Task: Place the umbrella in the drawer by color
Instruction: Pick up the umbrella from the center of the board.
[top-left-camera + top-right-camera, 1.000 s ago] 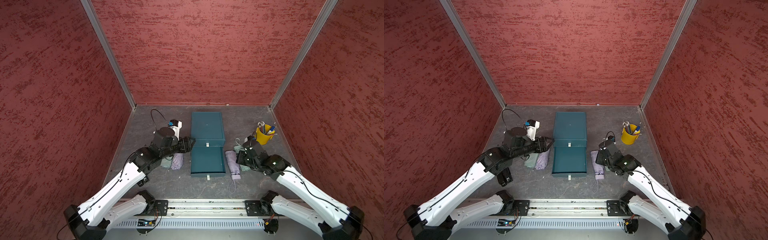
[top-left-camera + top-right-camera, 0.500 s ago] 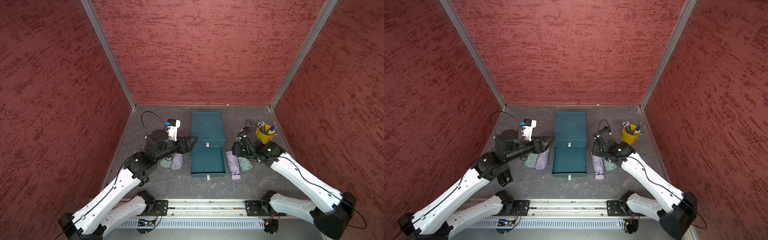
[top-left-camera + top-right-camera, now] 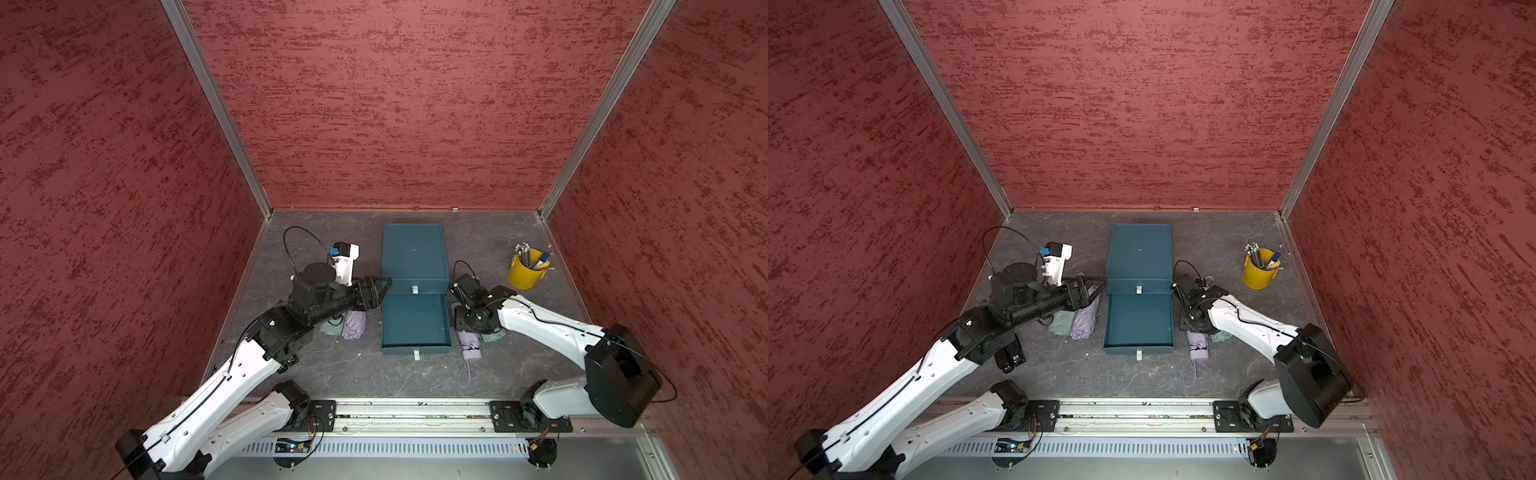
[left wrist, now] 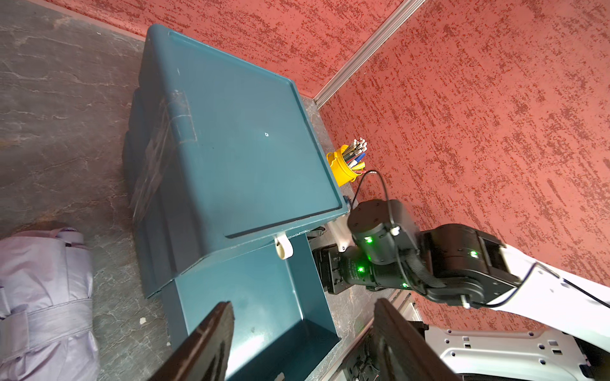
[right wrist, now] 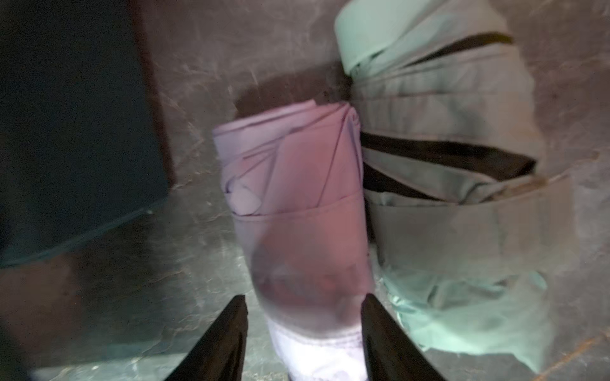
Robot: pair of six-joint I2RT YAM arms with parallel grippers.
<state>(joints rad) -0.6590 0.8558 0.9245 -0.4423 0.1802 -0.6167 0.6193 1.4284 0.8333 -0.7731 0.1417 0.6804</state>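
Top views evenly lit, sharp; right wrist view dim, motion-blurred, close focus soft.

The teal box-shaped plastic drawer cabinet (image 4: pixel 231 148) looks smooth, faintly glossy. The lilac folded cloth umbrella (image 5: pixel 297 198) is creased, matt. The grey veined bench (image 3: pixel 353 374) looks matt, stone-like.

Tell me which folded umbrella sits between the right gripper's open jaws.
The purple umbrella right of the drawer; the right gripper straddles it, the green umbrella lies beside it, outside.
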